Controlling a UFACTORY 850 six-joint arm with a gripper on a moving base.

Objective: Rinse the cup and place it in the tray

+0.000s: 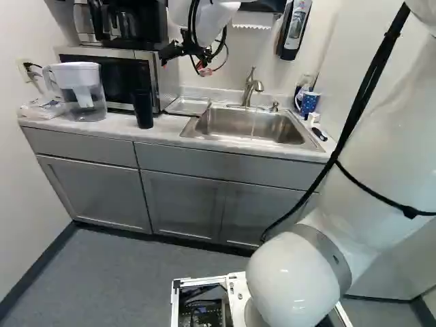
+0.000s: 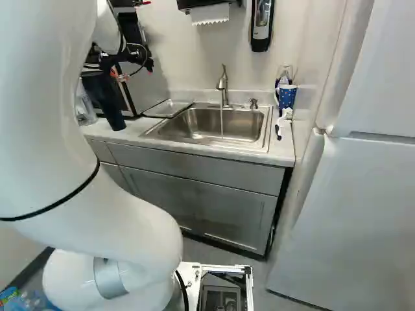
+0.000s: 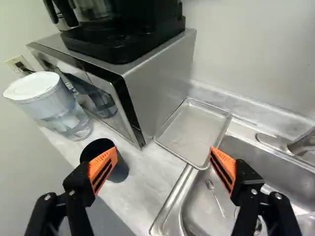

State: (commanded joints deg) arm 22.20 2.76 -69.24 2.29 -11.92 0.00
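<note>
"Released, its two fingers wide apart with nothing between them: that was how the gripper [image 1: 203, 67] hung, well above the counter [image 1: 174, 126], to the left of the sink [image 1: 291, 131]."

"And the cup?"

"The black cup [image 1: 142, 109] stood upright on the counter, also left of the sink and farther from it than the tray. In the wrist view one orange pad [image 3: 104, 167] covered part of it, but the gripper was up in the air, not around it."

"Where was the tray, then?"

"Right beside the sink, on its left; the tray [image 3: 194, 129] lay flat, one corner reaching the sink's rim. The microwave [image 3: 165, 69] stood left of the sink too, just past the tray, with a black coffee maker [image 3: 123, 42] on top. The lidded pitcher [image 3: 54, 105] was farther left of the sink than the cup."

"Anything in the sink itself?"

"A spoon [image 3: 215, 196] lay on its bottom. The faucet [image 2: 222, 84] rose at its back edge, and a thin stream of water [image 2: 222, 123] fell from it into the basin."

"And on the other side?"

"Right of the sink, at the back, stood a blue patterned cup [image 2: 287, 98]."
</note>
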